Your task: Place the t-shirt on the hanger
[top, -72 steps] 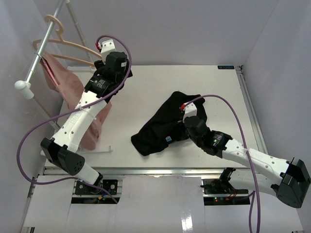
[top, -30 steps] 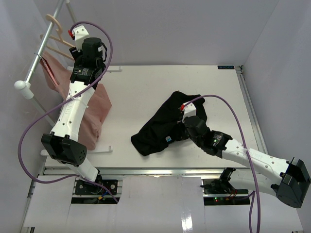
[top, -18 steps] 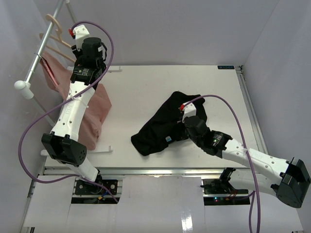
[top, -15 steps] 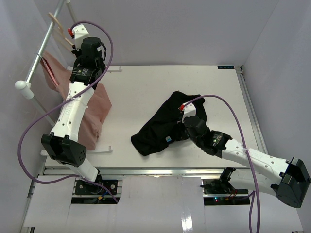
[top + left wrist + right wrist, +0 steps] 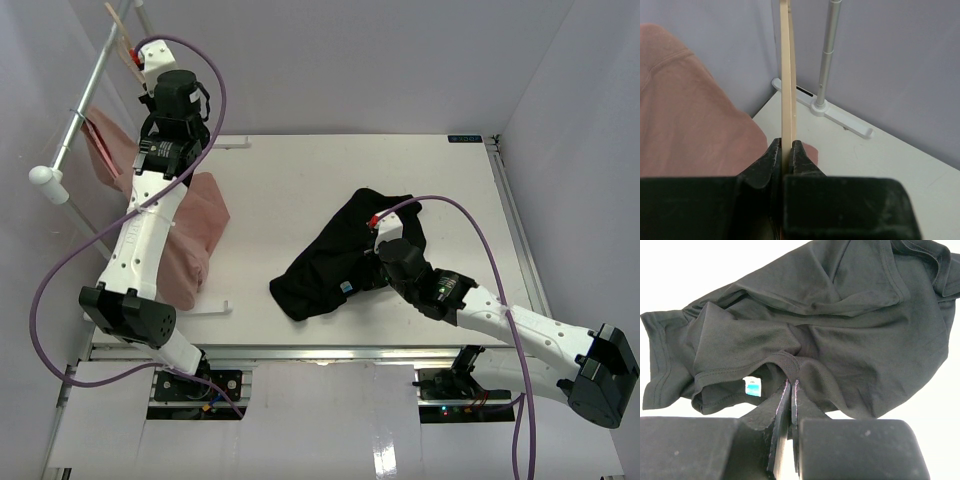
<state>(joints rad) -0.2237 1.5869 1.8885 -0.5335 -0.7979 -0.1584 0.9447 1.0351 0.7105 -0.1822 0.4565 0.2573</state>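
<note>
The black t-shirt [image 5: 340,255] lies crumpled on the white table, right of centre. My right gripper [image 5: 791,382] is shut on its collar band, next to the white-and-blue label [image 5: 752,387]. The tan wooden hanger [image 5: 788,75] shows edge-on in the left wrist view; in the top view only a short piece [image 5: 122,38] shows at the upper left by the rail. My left gripper [image 5: 786,146] is shut on the hanger's lower edge, far from the t-shirt.
A pink garment [image 5: 195,240] hangs and lies at the table's left, also filling the left of the left wrist view [image 5: 685,120]. A grey metal rail [image 5: 85,105] with a white end cap stands at the far left. A rail post and white foot [image 5: 826,65] stand at the back.
</note>
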